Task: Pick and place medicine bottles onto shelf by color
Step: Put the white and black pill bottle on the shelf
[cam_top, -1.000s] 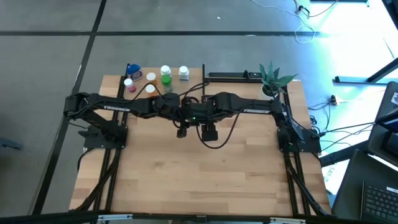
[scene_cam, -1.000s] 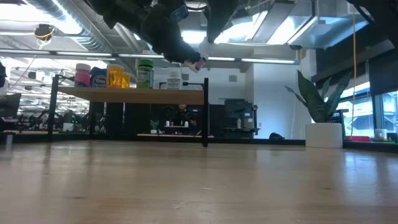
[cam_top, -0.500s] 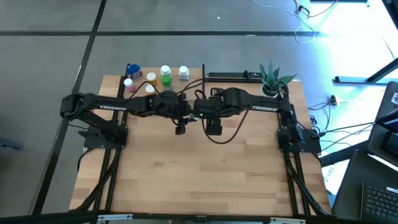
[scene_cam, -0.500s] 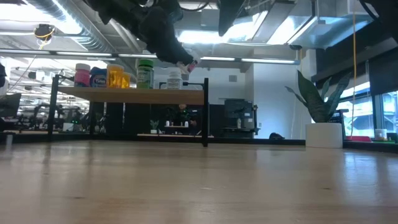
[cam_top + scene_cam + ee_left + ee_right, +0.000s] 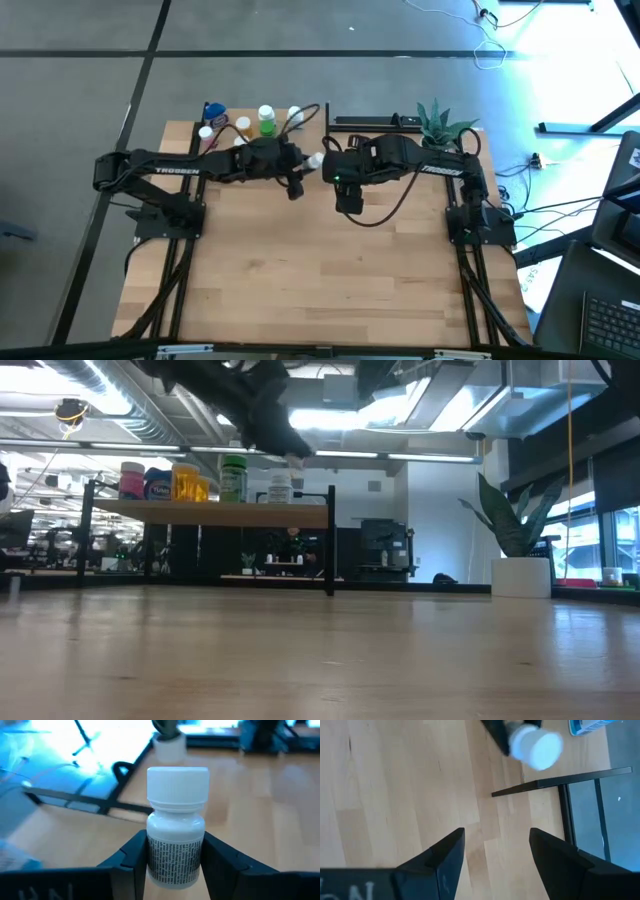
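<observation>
My left gripper point(image 5: 175, 870) is shut on a white medicine bottle point(image 5: 176, 837) with a white cap, held high over the table's middle, near the shelf's right end. The same bottle shows in the high view point(image 5: 314, 160) and in the right wrist view point(image 5: 535, 743). The shelf point(image 5: 200, 512) stands at the table's far left. On it stand pink point(image 5: 132, 480), blue point(image 5: 157, 484), orange point(image 5: 185, 482), green point(image 5: 233, 478) and white point(image 5: 280, 487) bottles. My right gripper point(image 5: 495, 852) hangs open above the table's middle, just right of the held bottle, with nothing between its fingers. My left gripper pinches the bottle's labelled body point(image 5: 175, 857) between its two fingers, below the cap point(image 5: 177, 782). The fingers come roughly level from the table's left. The bottle is tilted, cap toward my right gripper, lifted well clear of the table.
A potted plant point(image 5: 437, 125) stands at the far right corner. A black post point(image 5: 330, 540) marks the shelf's right end. Bare wooden tabletop point(image 5: 320, 280) stretches across the near half. The two arms meet closely over the middle.
My left gripper has carried the white bottle up and toward the far edge, nearer the shelf, turning at the wrist as it went. My right gripper has risen and drawn back toward the table's right and far side, staying open.
</observation>
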Motion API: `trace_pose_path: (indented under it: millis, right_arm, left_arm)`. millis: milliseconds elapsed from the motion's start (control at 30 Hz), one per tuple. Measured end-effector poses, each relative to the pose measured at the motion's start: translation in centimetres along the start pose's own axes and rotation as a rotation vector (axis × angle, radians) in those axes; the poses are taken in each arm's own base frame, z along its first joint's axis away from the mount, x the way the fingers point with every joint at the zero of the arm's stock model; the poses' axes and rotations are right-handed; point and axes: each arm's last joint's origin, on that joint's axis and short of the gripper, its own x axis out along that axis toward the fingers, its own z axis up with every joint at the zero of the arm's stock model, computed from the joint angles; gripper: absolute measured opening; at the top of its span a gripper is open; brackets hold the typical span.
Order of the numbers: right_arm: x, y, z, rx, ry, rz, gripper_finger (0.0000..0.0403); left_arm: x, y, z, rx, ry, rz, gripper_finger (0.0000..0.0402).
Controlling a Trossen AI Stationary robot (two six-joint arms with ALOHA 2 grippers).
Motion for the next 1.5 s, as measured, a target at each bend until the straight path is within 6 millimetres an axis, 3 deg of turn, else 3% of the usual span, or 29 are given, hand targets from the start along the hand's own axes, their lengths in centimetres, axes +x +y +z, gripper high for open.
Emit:
trace_pose_path:
  millis: [167, 333, 500, 800, 1033, 1500]
  right_arm:
    - [0.0, 0.0, 0.0, -0.011, -0.002, 0.000, 0.0225]
    - [-0.1, -0.1, 0.0, -0.028, -0.004, -0.001, 0.0225]
    - [-0.3, -0.1, -0.1, -0.028, -0.012, -0.002, 0.0225]
    - [-0.4, -0.1, 0.2, -0.015, -0.046, 0.001, 0.0225]
    - [-0.4, -0.1, 0.3, -0.013, -0.052, 0.003, 0.0225]
    - [-0.4, -0.1, 0.3, -0.012, -0.052, 0.004, 0.0225]
  left_arm:
    - [-1.9, -0.1, -0.4, -0.041, -0.024, 0.082, 0.0132]
    - [-5.5, -0.4, -2.2, -0.114, -0.088, 0.162, 0.0132]
    - [-6.6, -1.5, -4.0, -0.161, -0.343, 0.122, 0.0132]
    - [-5.0, -2.1, -6.9, -0.139, -0.451, 0.150, 0.0132]
    - [-2.8, -2.1, -8.2, -0.168, -0.434, 0.259, 0.0132]
    - [-0.8, -1.9, -9.9, -0.213, -0.399, 0.380, 0.0132]
